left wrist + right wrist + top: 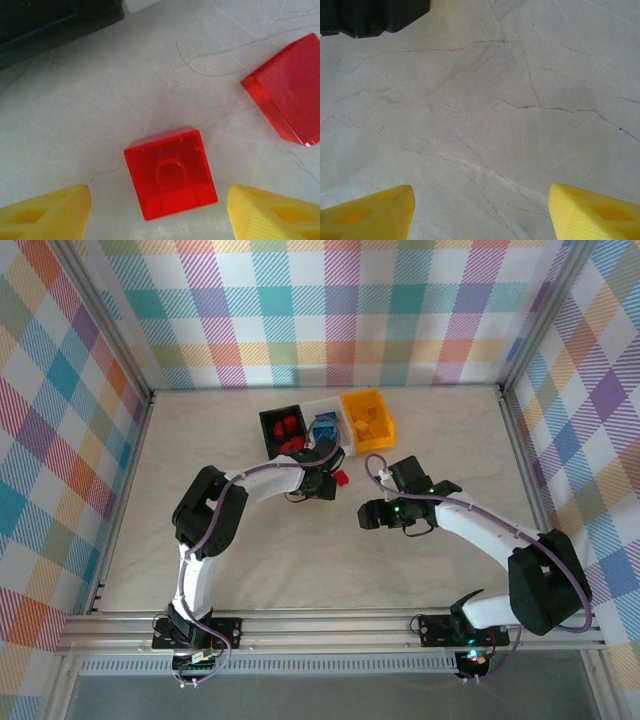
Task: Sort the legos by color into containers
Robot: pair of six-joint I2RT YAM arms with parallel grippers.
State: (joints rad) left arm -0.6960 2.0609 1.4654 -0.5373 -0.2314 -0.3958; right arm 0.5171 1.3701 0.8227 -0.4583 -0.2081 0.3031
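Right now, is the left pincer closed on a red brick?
No, the left pincer is open, and the red brick lies free on the table between its tips.

Table (300, 570) is a pale marble-look top, w/ thin brownish veins and hairline scratches visible up close. Walls (330, 310) on 3 sides are pastel plaid: pink, teal, yellow, purple etc. Alu frame posts (108, 325) run along the wall corners, and a slotted alu rail (330, 630) crosses the near edge.
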